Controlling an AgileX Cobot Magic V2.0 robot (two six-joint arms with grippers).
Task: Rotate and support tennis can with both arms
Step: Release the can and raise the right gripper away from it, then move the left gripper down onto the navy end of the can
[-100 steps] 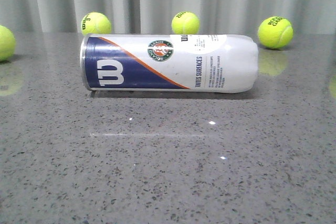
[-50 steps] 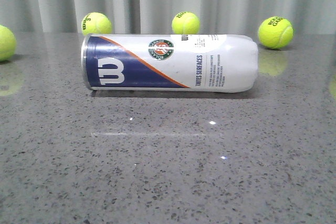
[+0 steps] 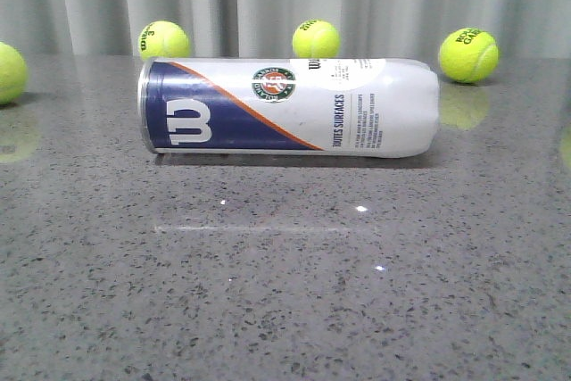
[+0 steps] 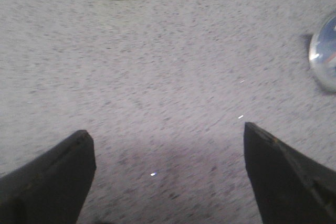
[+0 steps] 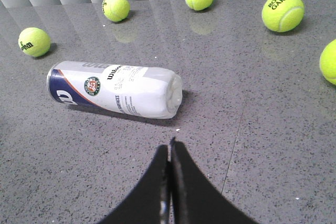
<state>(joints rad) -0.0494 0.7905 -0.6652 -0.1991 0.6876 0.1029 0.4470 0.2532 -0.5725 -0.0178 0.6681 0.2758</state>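
The tall white and navy plastic tennis can point(image 3: 287, 108) lay as before, its end cut off in the left wrist view. The black left gripper point(image 4: 168, 179) was spread wide; the black right gripper point(image 5: 169, 150) was pressed together.

Left gripper point(image 4: 168, 140) spread wide; right gripper point(image 5: 169, 150) pressed closed.

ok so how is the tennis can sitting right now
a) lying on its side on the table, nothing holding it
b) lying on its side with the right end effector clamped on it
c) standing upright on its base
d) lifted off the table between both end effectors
a: the tennis can lies lengthwise on the table; the right end effector is shut and short of it, the left end effector open over bare tabletop.
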